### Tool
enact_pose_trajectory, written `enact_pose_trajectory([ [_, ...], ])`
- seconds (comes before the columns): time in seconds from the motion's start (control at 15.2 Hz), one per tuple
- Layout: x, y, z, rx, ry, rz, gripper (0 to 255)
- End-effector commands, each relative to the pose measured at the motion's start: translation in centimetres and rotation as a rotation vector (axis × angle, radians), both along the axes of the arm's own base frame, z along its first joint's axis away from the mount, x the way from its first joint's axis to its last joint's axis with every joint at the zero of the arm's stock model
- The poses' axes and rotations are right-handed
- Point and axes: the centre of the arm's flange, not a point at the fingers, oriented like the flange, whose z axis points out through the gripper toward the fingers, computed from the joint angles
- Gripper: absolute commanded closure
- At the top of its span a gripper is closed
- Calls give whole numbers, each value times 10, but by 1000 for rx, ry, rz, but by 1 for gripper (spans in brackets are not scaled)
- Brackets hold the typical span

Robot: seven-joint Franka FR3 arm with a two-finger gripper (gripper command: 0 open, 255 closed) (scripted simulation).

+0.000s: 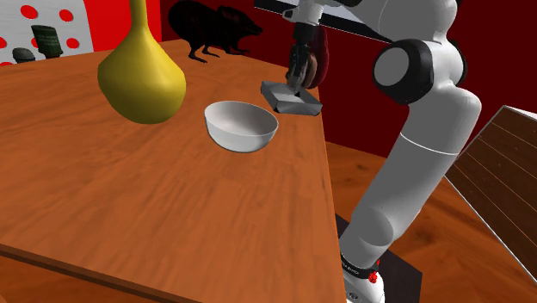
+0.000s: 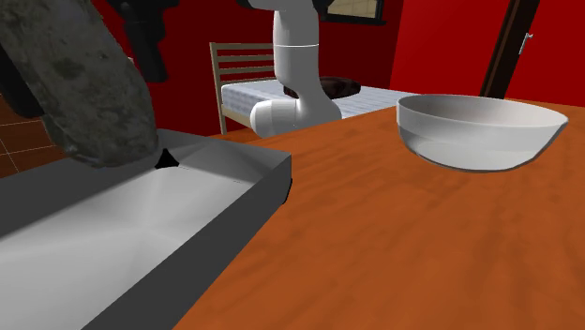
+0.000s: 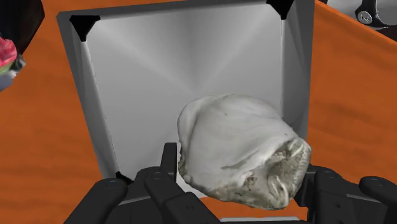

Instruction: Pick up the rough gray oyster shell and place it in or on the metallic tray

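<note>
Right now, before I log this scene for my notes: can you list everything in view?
table: one, brown wood, under everything
tray: one, grey metallic, table's far right corner in the shoulder view
shell: one, grey-white, held over the tray
bowl: one, white, beside the tray
vase: one, yellow, left of the bowl in the shoulder view
bed: one, pale, beyond the table
arm: one, white
fingers: two, black, shut on the shell

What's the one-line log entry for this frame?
step: place | pincer: shut on shell | shell: held over tray | release: not yet
</note>
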Motion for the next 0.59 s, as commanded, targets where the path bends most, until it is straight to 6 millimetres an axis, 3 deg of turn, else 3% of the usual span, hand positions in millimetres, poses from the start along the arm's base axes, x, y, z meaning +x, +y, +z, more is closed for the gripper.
enact_pose_trajectory([
  [0.0,-2,0,-11,0,-1,0,255],
  [0.53,-2,0,-50,0,-1,0,255],
])
